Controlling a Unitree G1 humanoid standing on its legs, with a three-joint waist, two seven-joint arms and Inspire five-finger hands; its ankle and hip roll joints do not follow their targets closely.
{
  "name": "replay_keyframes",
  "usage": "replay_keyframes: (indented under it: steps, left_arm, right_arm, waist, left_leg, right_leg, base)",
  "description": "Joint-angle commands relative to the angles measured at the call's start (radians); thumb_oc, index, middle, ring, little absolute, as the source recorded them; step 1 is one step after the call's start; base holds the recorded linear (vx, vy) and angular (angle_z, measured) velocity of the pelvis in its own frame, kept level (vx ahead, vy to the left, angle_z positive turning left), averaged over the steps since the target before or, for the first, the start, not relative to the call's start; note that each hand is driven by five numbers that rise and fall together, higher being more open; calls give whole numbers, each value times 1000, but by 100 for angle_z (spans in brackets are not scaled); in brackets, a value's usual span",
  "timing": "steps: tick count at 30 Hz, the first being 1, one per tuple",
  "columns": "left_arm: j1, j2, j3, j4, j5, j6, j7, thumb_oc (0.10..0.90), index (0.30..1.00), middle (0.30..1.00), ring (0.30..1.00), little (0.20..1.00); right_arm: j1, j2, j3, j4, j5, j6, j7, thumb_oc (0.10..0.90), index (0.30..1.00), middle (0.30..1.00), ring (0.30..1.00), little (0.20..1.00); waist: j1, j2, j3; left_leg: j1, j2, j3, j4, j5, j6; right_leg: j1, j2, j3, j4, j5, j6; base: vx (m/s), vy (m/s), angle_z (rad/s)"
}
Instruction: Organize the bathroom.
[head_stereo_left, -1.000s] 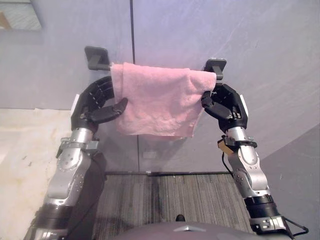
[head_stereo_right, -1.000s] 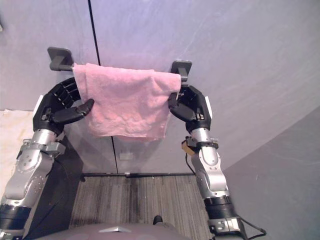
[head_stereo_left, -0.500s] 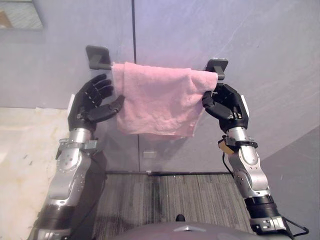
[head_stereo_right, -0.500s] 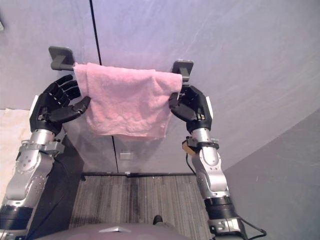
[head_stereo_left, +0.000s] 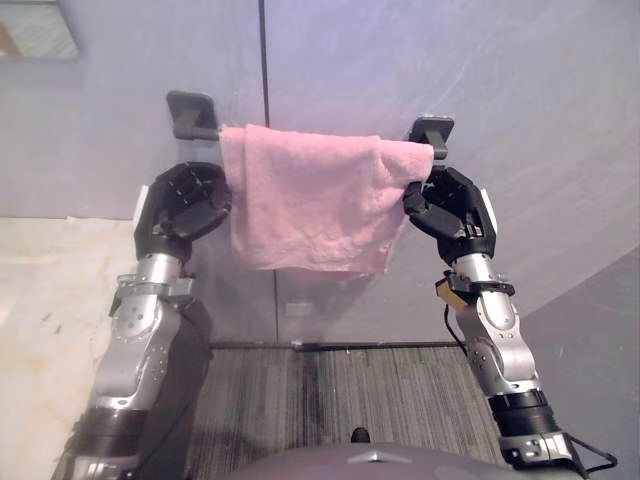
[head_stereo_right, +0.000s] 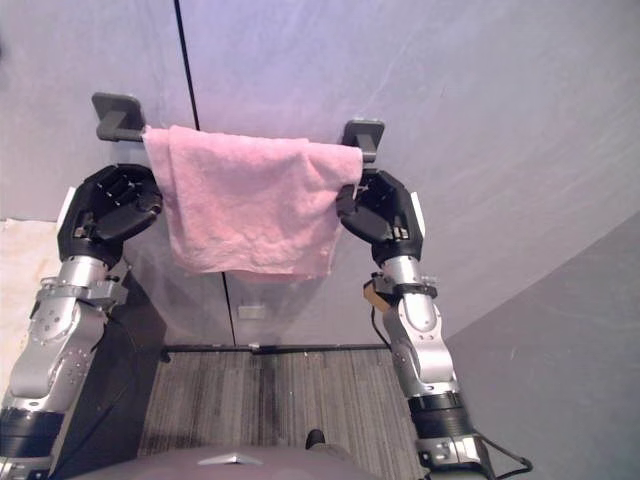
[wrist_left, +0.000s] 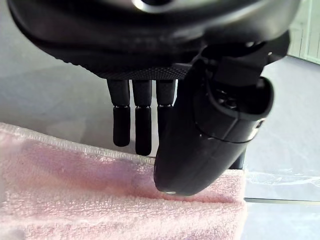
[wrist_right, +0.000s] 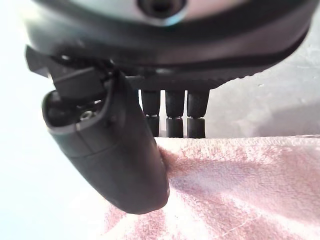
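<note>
The pink towel hangs folded over a dark towel bar mounted on the grey wall, in the upper middle of the frame, its lower edge hanging free above the striped floor. The left robot hand sits at the towel's left edge with fingers curled in; its wrist view shows no cloth pinched between the thumb and the fingers. The right robot hand is clamped on the towel's right edge just under the bar's bracket, thumb in front and fingers behind.

pink towel, grey wall, striped grey carpet.
</note>
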Motion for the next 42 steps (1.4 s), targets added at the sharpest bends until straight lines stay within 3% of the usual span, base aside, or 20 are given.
replay_keyframes:
  steps: [1, 8, 9, 10, 11, 12, 13, 25, 42]
  left_arm:
    - [-137, 23, 38, -92, -15, -105, -13, 400, 300, 300, 300, 300]
    - [-111, 24, 58, -78, -41, -101, -35, 400, 300, 300, 300, 300]
    - [-106, 22, 62, -79, -51, -99, -45, 477, 415, 415, 415, 415]
    - [-105, 19, 63, -79, -58, -92, -52, 689, 733, 733, 733, 733]
    - [-104, 18, 63, -79, -62, -88, -58, 726, 789, 789, 789, 789]
    - [-103, 18, 63, -80, -63, -88, -59, 726, 789, 789, 789, 789]
    - [-100, 17, 64, -84, -71, -80, -66, 800, 900, 900, 900, 900]
    - [-87, 24, 54, -123, -104, -32, -132, 800, 900, 900, 900, 900]
    - [-59, 32, 99, -133, -162, -49, -146, 800, 900, 900, 900, 900]
  right_arm:
    - [176, -58, 27, 103, -61, 56, -3, 400, 300, 300, 300, 300]
    - [179, -57, 14, 102, -59, 56, -2, 400, 300, 300, 300, 300]
    - [178, -56, 14, 101, -61, 57, -2, 400, 300, 300, 300, 300]
    - [178, -55, 14, 101, -62, 57, -2, 400, 300, 300, 300, 300]
    - [177, -55, 15, 103, -62, 56, -1, 400, 300, 300, 300, 300]
    - [177, -55, 15, 103, -62, 56, -1, 400, 300, 300, 300, 300]
    - [176, -55, 16, 103, -62, 57, 0, 400, 300, 300, 300, 300]
    - [176, -49, 22, 93, -69, 64, -9, 400, 300, 300, 300, 300]
    - [188, -49, 6, 92, -75, 67, -4, 400, 300, 300, 300, 300]
  waist:
    - [-30, 73, -4]
    - [-26, 73, -4]
    - [-24, 73, -3]
    - [-23, 73, -3]
    - [-22, 73, -3]
    - [-22, 74, -3]
    - [-21, 74, -3]
    - [-19, 78, 4]
    - [-11, 78, 5]
  left_leg:
    - [-11, -13, 25, -1, 0, 37]
    - [-11, -13, 24, -1, 0, 37]
    - [-11, -13, 22, -1, 0, 37]
    - [-11, -13, 22, -1, 0, 37]
    - [-11, -12, 22, -1, 1, 36]
    - [-11, -12, 22, -1, 1, 36]
    - [-11, -12, 21, -1, 1, 36]
    - [-12, -13, 23, -1, 1, 38]
    - [-12, -15, 21, -1, 1, 37]
  right_leg:
    - [-4, -13, -16, 93, -90, 79]
    - [-1, -12, -19, 92, -93, 77]
    - [-2, -12, -20, 94, -93, 77]
    - [-1, -12, -20, 94, -94, 76]
    - [-1, -12, -21, 94, -95, 76]
    - [-1, -11, -21, 94, -95, 76]
    - [-1, -11, -22, 94, -97, 76]
    - [-2, -15, -26, 97, -92, 79]
    - [-2, -18, -29, 97, -93, 79]
  base:
    - [0, 0, 0]
    - [0, 0, 0]
    - [0, 0, 0]
    - [0, 0, 0]
    - [0, 0, 0]
    - [0, 0, 0]
    - [0, 0, 0]
    - [0, 0, 0]
    - [0, 0, 0]
